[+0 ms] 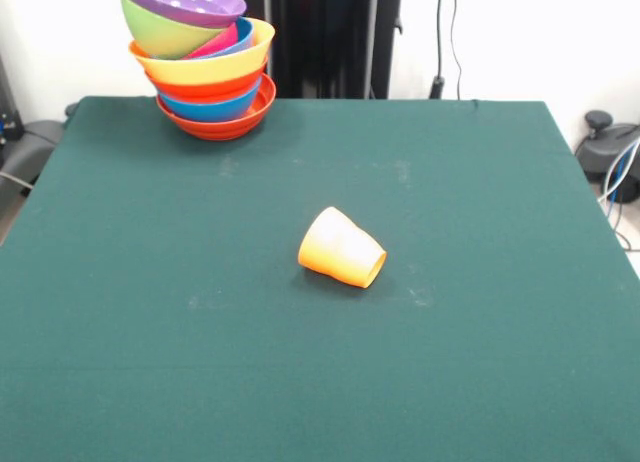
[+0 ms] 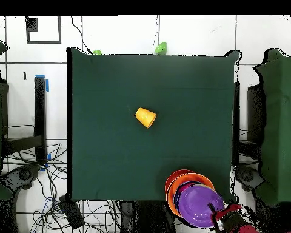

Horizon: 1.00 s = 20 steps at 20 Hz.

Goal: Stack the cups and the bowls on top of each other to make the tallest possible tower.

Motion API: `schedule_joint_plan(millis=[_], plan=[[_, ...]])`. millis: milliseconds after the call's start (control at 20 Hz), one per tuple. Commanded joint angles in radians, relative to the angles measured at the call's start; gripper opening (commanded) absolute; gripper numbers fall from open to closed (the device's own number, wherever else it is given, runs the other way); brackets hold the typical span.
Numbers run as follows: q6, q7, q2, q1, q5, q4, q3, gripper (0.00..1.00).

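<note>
Little orange cup (image 1: pixel 341 248) is lying tipped on its side mid-bench (image 1: pixel 200 362). Far left corner has the tower (image 1: pixel 205 62) of bowls, purple bowl (image 1: pixel 185 0) on top, leaning. Claw (image 2: pixel 224 216) sits beside it; can't tell its opening.

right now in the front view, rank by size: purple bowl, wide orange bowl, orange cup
1. wide orange bowl
2. purple bowl, though cut off at the top edge, so unsure against the first
3. orange cup, smallest despite lying nearer the camera
</note>
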State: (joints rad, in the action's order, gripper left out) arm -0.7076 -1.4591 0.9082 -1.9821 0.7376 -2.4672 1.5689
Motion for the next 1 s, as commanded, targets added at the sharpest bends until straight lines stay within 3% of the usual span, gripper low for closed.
schedule_joint_plan(millis=[50, 500, 1000], plan=[[0.035, 0.081, -0.031, 0.080, 0.095, -0.044, -0.075, 1.00], [0.040, 0.068, -0.016, 0.093, 0.076, -0.043, -0.055, 1.00], [-0.037, 0.049, 0.143, 0.043, -0.194, -0.042, 0.232, 1.00]])
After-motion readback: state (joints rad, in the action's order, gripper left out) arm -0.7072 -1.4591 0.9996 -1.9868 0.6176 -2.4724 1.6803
